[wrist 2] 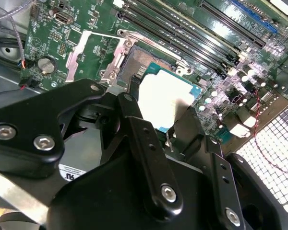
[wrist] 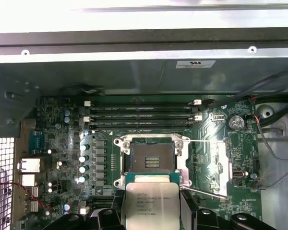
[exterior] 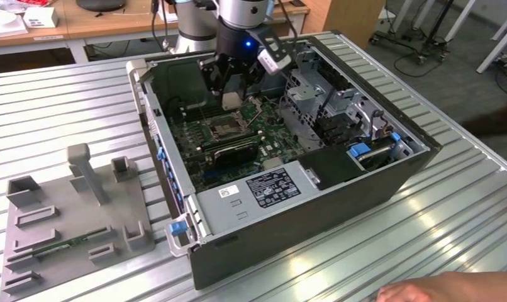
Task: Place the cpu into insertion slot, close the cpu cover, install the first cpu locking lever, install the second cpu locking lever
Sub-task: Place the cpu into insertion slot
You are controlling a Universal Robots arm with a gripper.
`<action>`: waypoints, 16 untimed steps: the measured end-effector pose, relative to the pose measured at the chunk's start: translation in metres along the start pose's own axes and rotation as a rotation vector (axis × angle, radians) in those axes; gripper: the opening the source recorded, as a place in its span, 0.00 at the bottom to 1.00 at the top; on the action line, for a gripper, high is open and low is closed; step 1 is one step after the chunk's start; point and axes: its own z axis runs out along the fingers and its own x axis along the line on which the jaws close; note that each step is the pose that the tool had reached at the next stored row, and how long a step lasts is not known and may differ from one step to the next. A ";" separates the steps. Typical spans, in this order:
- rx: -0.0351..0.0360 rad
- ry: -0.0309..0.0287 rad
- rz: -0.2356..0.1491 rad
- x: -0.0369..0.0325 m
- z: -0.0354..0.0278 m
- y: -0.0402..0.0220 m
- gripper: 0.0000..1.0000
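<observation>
My gripper (exterior: 233,95) reaches down into the open computer case and is shut on the cpu (exterior: 233,100), a flat square silver-tan chip. In both wrist views the cpu (wrist: 151,201) (wrist 2: 165,98) sits between the black fingers (wrist 2: 134,124), held flat. It hangs above and slightly to one side of the insertion slot (wrist: 151,160) (wrist 2: 134,67), without touching it. The slot (exterior: 224,129) is a dark square with a silvery rim on the green board, and it holds nothing. The cpu cover (wrist 2: 77,55) is swung open beside the slot.
The case (exterior: 321,226) lies open on a slatted metal table. Long memory slots (wrist: 141,112) run beside the socket, and a metal drive cage (exterior: 321,100) rises on the exterior view's right. A grey fixture (exterior: 77,214) stands left of the case. A hand (exterior: 429,290) rests at the table's near edge.
</observation>
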 end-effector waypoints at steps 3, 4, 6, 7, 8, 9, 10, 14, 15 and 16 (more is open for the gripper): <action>0.0001 0.0000 0.000 0.0019 0.0016 -0.0002 0.54; 0.0000 0.0001 0.000 0.0022 0.0024 -0.0003 0.54; 0.0000 0.0000 0.000 0.0023 0.0049 -0.0006 0.54; 0.0000 0.0000 0.000 0.0023 0.0064 -0.0007 0.54; 0.0000 0.0000 0.000 0.0023 0.0078 -0.0009 0.54; 0.0000 0.0000 0.000 0.0024 0.0090 -0.0010 0.54; -0.0001 0.0000 0.000 0.0023 0.0099 -0.0011 0.54; 0.0002 0.0002 0.000 0.0024 0.0104 -0.0011 0.54; 0.0001 0.0001 0.000 0.0024 0.0105 -0.0011 0.54; 0.0001 0.0001 0.000 0.0024 0.0105 -0.0011 0.54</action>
